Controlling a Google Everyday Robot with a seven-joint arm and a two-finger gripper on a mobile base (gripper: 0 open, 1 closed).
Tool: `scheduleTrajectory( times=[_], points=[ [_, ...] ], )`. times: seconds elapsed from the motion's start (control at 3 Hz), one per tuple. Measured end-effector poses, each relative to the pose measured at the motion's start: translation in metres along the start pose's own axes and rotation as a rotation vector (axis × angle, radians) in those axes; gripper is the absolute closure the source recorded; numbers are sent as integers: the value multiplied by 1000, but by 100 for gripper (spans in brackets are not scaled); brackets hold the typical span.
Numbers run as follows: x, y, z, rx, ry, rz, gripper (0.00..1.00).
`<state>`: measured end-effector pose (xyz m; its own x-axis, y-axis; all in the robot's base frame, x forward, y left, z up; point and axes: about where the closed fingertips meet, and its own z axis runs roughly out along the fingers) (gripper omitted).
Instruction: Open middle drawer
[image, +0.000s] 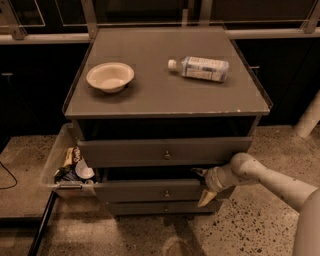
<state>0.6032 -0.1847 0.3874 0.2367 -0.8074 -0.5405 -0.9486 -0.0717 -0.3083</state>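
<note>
The middle drawer (150, 190) is the grey front with a small round knob (166, 193), below the wider top drawer (165, 151) and above the narrower bottom drawer (155, 207). It stands out a little, with a dark gap above its front. My gripper (202, 186) is at the right end of the middle drawer's front, against its edge and well right of the knob. My pale arm (270, 177) reaches in from the lower right.
On the cabinet top (165, 95) lie a cream bowl (110, 76) and a plastic water bottle (200, 68) on its side. A clear side bin (56, 162) with snack packets hangs at the cabinet's left. A white post (307, 120) stands at the right. The floor is speckled.
</note>
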Motion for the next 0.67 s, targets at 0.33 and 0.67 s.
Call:
scheduleTrajectory(
  times=[0.33, 0.67],
  points=[
    [-1, 0, -1, 0, 0, 0, 41],
    [-1, 21, -9, -7, -28, 2, 64]
  ],
)
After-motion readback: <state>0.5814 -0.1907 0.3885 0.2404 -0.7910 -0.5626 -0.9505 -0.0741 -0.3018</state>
